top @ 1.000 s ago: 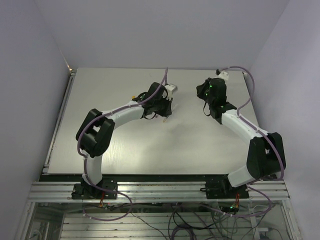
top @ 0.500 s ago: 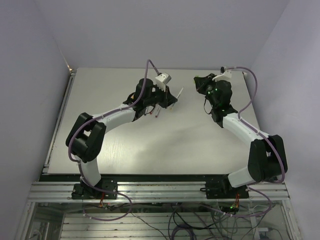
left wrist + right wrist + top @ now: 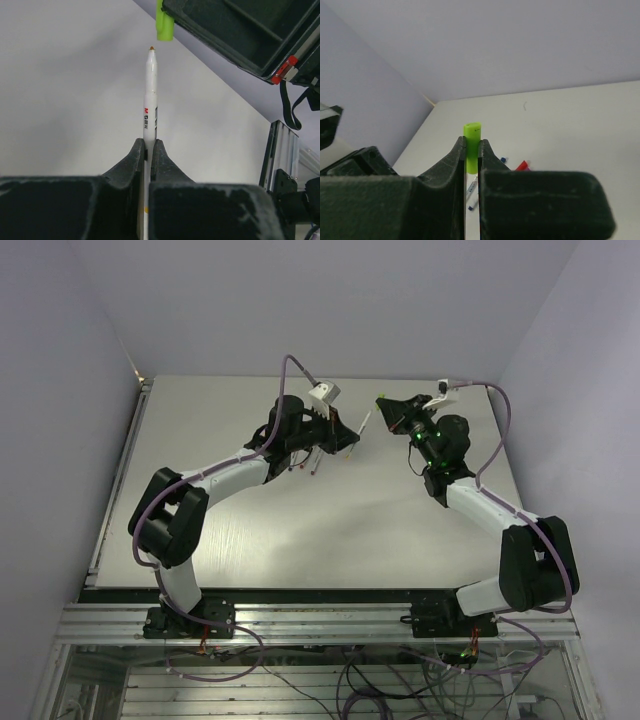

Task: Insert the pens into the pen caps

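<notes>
My left gripper [image 3: 347, 436] [image 3: 149, 146] is shut on a white pen [image 3: 150, 100] held in the air, its brownish-orange tip pointing up at the light green cap [image 3: 163, 22]. A small gap separates tip and cap, and the cap sits slightly right of the tip. My right gripper [image 3: 386, 406] [image 3: 472, 146] is shut on that light green cap [image 3: 472, 131], which sticks out past the fingertips. In the top view the pen [image 3: 363, 424] and the cap [image 3: 379, 398] nearly meet between the two arms, above the table's far middle.
Other pens lie on the table [image 3: 240, 530] under the left wrist [image 3: 317, 462]. The right wrist view shows a pen barrel [image 3: 472, 187], a blue-tipped piece [image 3: 504, 160] and a red piece [image 3: 522, 165] on the table below. The back wall is close behind.
Both grippers have risen and turned toward each other. The left one has carried the pen up and right; the right one has brought the cap left, so tip and cap nearly meet.
</notes>
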Controlling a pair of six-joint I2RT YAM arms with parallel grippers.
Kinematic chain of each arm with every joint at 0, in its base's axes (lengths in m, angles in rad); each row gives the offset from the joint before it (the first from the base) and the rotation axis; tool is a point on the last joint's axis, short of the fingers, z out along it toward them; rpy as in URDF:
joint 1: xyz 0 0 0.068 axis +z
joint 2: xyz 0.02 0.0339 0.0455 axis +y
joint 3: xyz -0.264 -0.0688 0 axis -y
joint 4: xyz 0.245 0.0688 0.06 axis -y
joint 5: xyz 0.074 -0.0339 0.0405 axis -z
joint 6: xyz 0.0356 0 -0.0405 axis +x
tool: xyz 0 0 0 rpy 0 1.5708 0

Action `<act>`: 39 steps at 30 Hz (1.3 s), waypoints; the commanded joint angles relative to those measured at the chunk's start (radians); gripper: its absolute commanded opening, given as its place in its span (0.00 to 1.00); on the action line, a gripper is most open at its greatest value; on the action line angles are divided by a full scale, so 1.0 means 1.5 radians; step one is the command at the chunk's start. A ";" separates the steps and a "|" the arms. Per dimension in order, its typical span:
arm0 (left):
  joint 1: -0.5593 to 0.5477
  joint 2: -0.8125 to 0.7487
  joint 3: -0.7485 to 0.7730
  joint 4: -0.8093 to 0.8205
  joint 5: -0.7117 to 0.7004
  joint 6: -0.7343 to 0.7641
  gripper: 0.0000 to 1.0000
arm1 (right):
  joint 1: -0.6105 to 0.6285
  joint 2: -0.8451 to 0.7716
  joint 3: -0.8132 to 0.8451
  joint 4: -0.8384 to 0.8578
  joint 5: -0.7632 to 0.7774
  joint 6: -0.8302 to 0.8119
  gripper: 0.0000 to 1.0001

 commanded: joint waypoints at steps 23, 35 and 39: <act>0.001 -0.012 0.002 0.096 0.049 -0.064 0.07 | 0.010 0.002 -0.001 0.084 -0.032 -0.003 0.00; 0.002 -0.008 0.004 0.109 0.044 -0.068 0.07 | 0.012 0.009 0.000 0.082 -0.039 0.003 0.00; 0.002 -0.002 0.007 0.129 0.042 -0.082 0.07 | 0.013 0.014 -0.003 0.085 -0.056 0.015 0.00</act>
